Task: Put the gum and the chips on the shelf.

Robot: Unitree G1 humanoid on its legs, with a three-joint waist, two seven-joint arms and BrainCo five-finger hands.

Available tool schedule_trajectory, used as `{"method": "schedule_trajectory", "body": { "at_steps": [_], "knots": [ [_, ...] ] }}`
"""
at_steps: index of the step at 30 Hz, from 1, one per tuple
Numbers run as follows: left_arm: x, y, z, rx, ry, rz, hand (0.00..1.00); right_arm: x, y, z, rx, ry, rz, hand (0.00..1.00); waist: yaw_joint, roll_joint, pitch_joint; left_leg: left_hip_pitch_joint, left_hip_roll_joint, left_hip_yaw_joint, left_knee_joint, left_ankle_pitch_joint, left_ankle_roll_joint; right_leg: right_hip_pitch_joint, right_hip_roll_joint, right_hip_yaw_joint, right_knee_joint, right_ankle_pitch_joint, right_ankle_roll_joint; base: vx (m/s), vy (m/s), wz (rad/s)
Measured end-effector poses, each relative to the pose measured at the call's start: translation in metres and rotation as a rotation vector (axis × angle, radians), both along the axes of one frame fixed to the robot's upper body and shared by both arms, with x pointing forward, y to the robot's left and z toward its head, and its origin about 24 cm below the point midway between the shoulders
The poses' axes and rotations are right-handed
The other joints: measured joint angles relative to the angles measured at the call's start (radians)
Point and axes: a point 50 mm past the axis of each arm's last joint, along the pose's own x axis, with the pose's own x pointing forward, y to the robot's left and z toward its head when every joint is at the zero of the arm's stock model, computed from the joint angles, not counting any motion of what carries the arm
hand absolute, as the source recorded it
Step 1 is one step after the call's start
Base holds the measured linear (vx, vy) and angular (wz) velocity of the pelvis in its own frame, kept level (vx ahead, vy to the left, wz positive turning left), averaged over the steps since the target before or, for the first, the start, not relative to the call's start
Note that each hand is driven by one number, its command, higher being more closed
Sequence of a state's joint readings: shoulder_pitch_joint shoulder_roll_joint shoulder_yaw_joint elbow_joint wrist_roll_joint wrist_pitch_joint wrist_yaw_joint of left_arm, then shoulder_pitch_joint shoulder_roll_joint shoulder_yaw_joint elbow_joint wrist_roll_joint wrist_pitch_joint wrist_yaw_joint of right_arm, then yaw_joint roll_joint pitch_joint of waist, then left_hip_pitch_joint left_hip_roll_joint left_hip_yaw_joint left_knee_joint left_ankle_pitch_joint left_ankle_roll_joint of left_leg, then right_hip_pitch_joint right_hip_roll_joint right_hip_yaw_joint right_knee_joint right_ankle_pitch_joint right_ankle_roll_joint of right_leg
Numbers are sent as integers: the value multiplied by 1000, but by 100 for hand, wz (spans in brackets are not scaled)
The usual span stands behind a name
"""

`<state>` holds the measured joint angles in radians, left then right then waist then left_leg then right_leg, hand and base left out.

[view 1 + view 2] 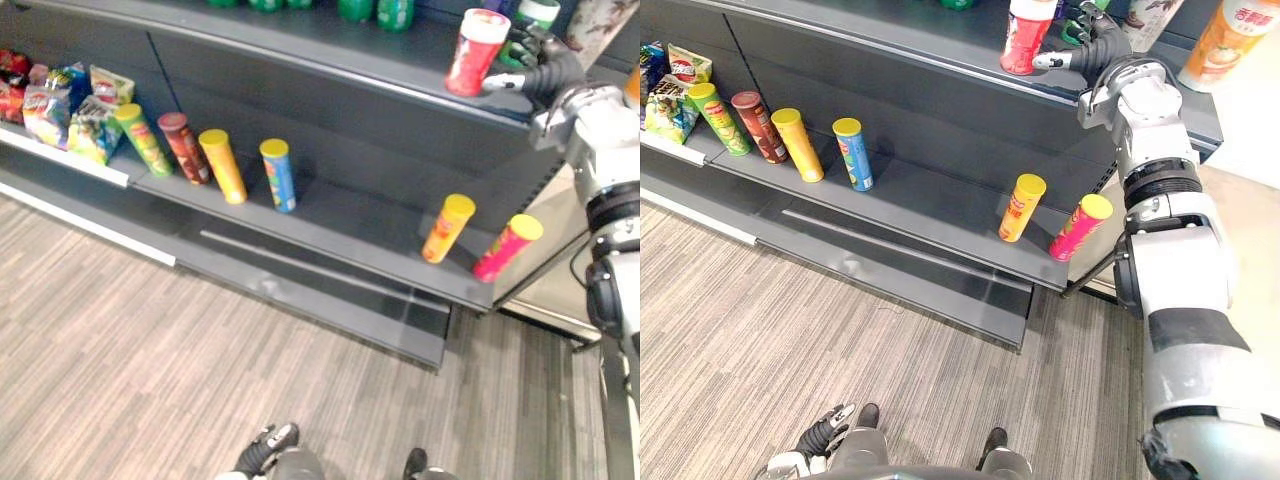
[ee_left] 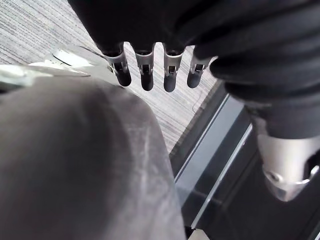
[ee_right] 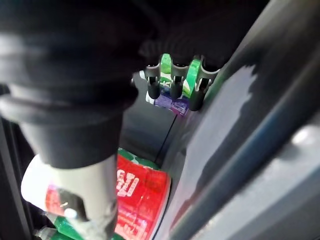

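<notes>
A red gum bottle (image 1: 475, 50) with a white lid stands upright near the front edge of the upper shelf (image 1: 330, 48). My right hand (image 1: 537, 58) is on that shelf just right of the bottle, open, its thumb (image 1: 1052, 61) reaching to the bottle's base. In the right wrist view the red bottle (image 3: 142, 192) sits beside the thumb, and a green and white gum bottle (image 3: 174, 95) stands just past the straight fingertips. The green and white gum bottle (image 1: 540, 12) stands behind the hand. My left hand (image 1: 822, 434) hangs low over the floor, open and holding nothing.
The middle shelf (image 1: 350, 215) carries several upright chip cans: green (image 1: 145, 140), brown (image 1: 186, 148), yellow (image 1: 223, 166), blue (image 1: 279, 175), orange (image 1: 447, 228) and pink (image 1: 507, 247). Chip bags (image 1: 70, 110) crowd its left end. An orange cup (image 1: 1225, 40) stands at the far right.
</notes>
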<state>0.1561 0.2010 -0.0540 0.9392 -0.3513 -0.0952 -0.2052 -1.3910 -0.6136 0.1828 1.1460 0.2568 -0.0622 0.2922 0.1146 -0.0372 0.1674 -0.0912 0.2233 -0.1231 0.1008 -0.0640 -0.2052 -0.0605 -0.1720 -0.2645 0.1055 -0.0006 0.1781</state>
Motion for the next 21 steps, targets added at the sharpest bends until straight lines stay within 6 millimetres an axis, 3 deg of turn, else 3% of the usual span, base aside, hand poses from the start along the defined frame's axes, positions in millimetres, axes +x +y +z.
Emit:
{"method": "schedule_trajectory", "body": {
  "at_steps": [9,12,16,18,21],
  "knots": [
    [-8,9,0,20,12,-24,0,-9,-25,1,14,17,-26,0,-6,-1,0,19,16,29,6,-10,-5,1,12,25,-2,2,-2,4,-5,-10],
    [-19,11,-2,20,41,1,0,-16,-24,12,-12,-20,17,0,-28,-1,0,23,17,33,4,-10,-5,1,13,27,-2,2,-2,-2,-1,-3],
    [-23,14,-3,32,53,8,0,-37,-7,48,-18,-203,154,0,-48,0,0,27,19,40,1,-10,-5,1,14,31,-6,4,-4,1,0,-3],
    [-25,13,-3,24,51,43,0,-66,8,67,45,-407,308,0,-53,-1,-2,29,18,42,-3,-10,-5,1,12,32,-6,3,-4,0,0,0],
    [-31,13,-4,21,62,68,0,-97,5,67,214,-616,395,0,-54,0,-11,28,15,42,-7,-10,-5,-2,11,32,-5,3,-4,0,0,0]
  ]
}}
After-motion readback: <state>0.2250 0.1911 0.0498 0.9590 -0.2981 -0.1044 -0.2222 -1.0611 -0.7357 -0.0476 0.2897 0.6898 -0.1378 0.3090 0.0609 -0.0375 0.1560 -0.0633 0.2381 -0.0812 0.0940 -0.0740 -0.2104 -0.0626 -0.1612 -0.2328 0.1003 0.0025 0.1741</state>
